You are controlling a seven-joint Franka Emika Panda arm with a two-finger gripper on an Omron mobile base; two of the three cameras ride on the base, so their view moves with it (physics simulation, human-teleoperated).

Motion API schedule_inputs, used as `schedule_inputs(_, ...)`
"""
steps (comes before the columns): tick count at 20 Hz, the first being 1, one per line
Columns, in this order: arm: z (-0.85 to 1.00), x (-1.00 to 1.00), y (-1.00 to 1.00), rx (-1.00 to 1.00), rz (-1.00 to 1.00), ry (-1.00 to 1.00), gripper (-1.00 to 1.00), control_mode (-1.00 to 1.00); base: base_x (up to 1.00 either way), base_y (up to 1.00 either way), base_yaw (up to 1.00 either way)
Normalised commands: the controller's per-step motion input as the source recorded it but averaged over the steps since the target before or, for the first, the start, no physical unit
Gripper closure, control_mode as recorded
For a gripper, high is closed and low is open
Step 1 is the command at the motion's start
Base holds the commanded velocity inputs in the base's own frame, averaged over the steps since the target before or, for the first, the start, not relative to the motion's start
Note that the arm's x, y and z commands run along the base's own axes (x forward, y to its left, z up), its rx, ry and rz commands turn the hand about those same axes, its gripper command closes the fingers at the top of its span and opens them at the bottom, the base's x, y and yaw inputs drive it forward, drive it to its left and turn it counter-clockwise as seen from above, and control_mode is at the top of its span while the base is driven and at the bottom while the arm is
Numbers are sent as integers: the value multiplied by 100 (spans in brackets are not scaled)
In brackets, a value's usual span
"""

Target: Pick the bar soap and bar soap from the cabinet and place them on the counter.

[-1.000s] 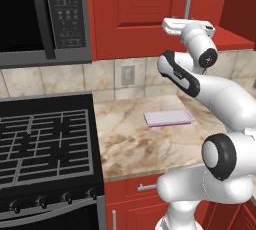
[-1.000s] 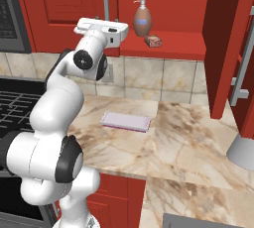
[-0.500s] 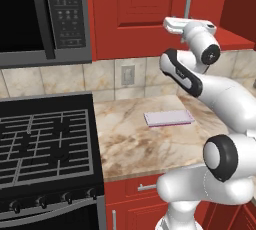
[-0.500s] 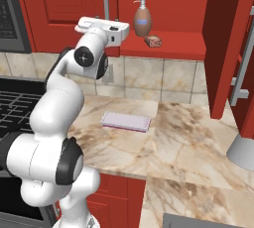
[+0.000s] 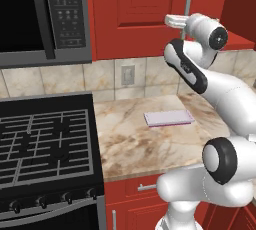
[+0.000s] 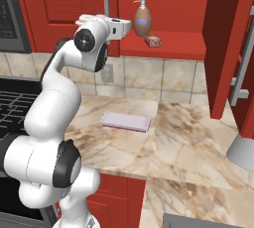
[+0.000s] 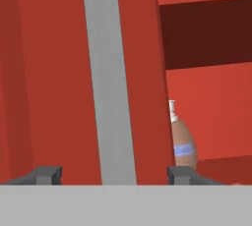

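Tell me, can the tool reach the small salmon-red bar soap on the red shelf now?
Probably not straight ahead: the closed red door and its silver handle face the tool; the soap lies rightward.

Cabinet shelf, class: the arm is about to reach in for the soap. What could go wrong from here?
The open gripper faces the closed door's silver handle, so pushing forward could hit the door instead of the shelf. The bar soap sits close beside the pump bottle; a sideways approach might topple the bottle.
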Motion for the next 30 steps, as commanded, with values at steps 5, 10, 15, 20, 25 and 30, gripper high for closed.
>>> schedule_inputs(5,-10,50,2,0,0,26,100,-100,0,0,0)
schedule_inputs(10,-19,35,1,0,1,18,100,-100,0,0,0)
schedule_inputs(15,-27,20,14,0,0,13,100,-100,0,0,0)
schedule_inputs(20,-40,3,28,0,0,8,100,-100,0,0,0)
schedule_inputs(25,-44,0,31,0,0,6,100,-100,0,0,0)
schedule_inputs(30,-46,-3,32,0,0,1,100,-100,0,0,0)
